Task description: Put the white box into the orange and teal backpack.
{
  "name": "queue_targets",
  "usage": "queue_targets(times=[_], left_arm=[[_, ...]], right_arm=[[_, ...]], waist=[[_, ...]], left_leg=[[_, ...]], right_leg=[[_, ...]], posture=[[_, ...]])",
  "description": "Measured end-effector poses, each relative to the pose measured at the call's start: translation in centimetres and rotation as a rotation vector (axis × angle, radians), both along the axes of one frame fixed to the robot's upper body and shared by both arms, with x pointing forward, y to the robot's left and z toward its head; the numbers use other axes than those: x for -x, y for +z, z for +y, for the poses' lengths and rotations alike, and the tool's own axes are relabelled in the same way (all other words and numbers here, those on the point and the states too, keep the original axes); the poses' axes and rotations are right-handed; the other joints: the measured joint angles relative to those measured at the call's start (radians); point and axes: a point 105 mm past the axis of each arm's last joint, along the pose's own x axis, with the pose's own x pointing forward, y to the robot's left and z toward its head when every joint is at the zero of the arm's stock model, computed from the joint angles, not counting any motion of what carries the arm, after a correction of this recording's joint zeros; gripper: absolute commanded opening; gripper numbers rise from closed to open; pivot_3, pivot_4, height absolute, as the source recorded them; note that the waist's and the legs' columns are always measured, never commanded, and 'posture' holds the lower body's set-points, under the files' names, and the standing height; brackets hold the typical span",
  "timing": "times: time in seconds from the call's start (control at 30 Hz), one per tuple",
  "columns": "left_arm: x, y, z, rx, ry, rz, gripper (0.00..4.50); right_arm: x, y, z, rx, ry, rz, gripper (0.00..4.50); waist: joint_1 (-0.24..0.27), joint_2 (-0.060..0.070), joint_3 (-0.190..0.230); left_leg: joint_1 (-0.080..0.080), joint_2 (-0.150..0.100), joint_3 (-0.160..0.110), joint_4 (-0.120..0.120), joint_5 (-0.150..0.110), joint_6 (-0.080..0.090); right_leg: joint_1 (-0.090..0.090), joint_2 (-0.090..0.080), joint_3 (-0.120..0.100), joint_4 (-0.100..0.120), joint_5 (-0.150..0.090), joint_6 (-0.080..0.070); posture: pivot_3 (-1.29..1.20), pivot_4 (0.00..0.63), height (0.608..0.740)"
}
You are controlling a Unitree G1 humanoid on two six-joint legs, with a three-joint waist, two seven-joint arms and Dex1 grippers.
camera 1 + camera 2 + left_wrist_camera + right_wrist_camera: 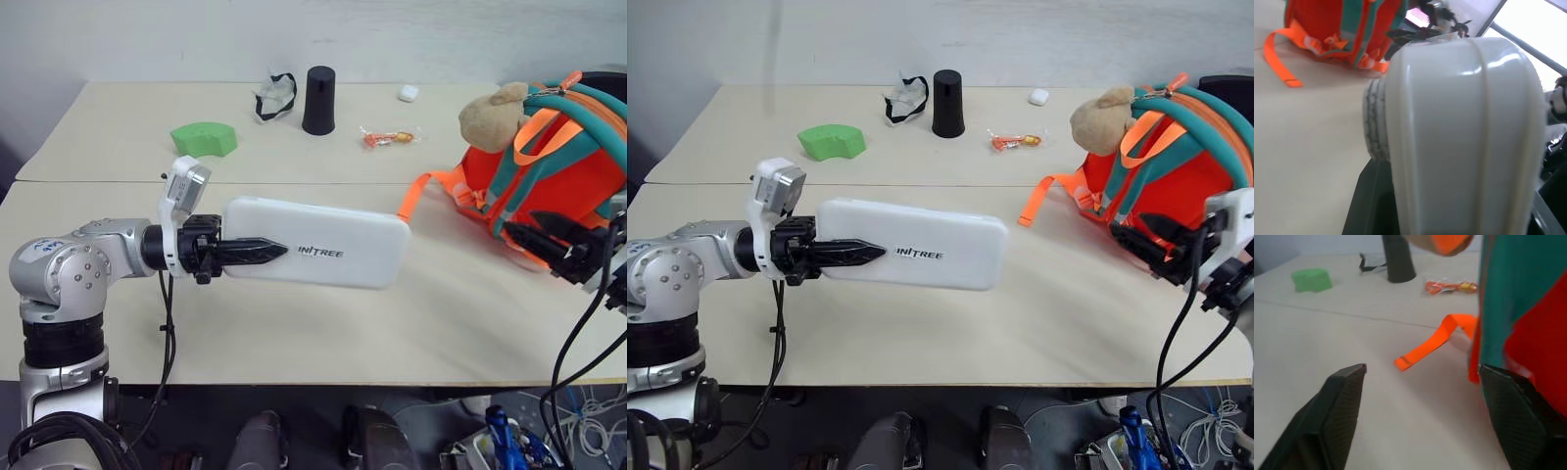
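Table ahead — my left end effector (257, 253) holds the box (328, 243) aloft; right end effector (1420, 396) gapes wide. Next: carry toward the backpack (563, 166) at three o'clock.

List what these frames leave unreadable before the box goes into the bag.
- Orange and teal backpack: opening unseen in the eye views; right side cut by the edge.
- White box: far end hidden by its own bulk in the left wrist view.
- Wrapped item: too small to identify.
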Motion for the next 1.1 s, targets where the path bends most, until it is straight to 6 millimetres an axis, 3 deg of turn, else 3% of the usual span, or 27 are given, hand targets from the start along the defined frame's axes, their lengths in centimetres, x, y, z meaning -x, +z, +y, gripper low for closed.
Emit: queue_targets(times=[0.17, 0.53, 0.63, 0.77, 1.1], left_arm=[[0.0, 1.1, -0.2, 0.040, 0.033, -0.036, 1.26], [-1.3, 0.4, -0.8, -0.019, 0.106, -0.057, 1.26], [-1.3, 0.8, -1.0, -0.009, 0.100, -0.079, 1.26], [-1.4, 1.0, -0.9, 0.001, 0.102, -0.076, 1.26], [-1.4, 1.2, -0.7, 0.030, 0.101, -0.056, 1.26]], right_arm=[[-2.5, -0.1, -0.4, -0.067, -0.061, 0.003, 4.49], [-8.5, 0.7, 4.1, -0.168, 0.019, -0.034, 4.49], [-9.7, 0.7, 4.5, -0.187, 0.007, -0.043, 3.85], [-10.4, 0.0, 4.3, -0.173, -0.035, -0.039, 2.52], [-12.2, 0.7, 4.8, -0.183, -0.093, -0.087, 2.52]], waist=[[-0.003, 0.000, 0.000], [-0.007, 0.000, 0.000], [-0.007, 0.000, 0.000], [-0.006, 0.000, 0.000], [-0.021, 0.001, 0.000]], left_leg=[[0.000, 0.000, 0.001, 0.000, 0.000, 0.000], [0.000, 0.000, 0.003, -0.001, 0.000, 0.000], [0.000, 0.000, 0.003, -0.002, 0.000, 0.000], [-0.001, 0.000, 0.003, -0.002, 0.000, 0.000], [-0.001, 0.000, 0.003, -0.002, 0.001, -0.001]], right_leg=[[0.000, 0.001, 0.000, 0.001, 0.000, 0.000], [-0.002, 0.003, 0.001, 0.001, 0.000, 0.000], [-0.002, 0.003, 0.001, 0.002, 0.000, 0.000], [-0.002, 0.003, 0.001, 0.003, 0.000, 0.000], [-0.002, 0.003, 0.001, 0.005, 0.000, 0.000]], posture=[[0.00, 0.150, 0.740], [0.00, 0.150, 0.740], [0.00, 0.150, 0.740], [0.00, 0.150, 0.740], [0.00, 0.150, 0.740]])
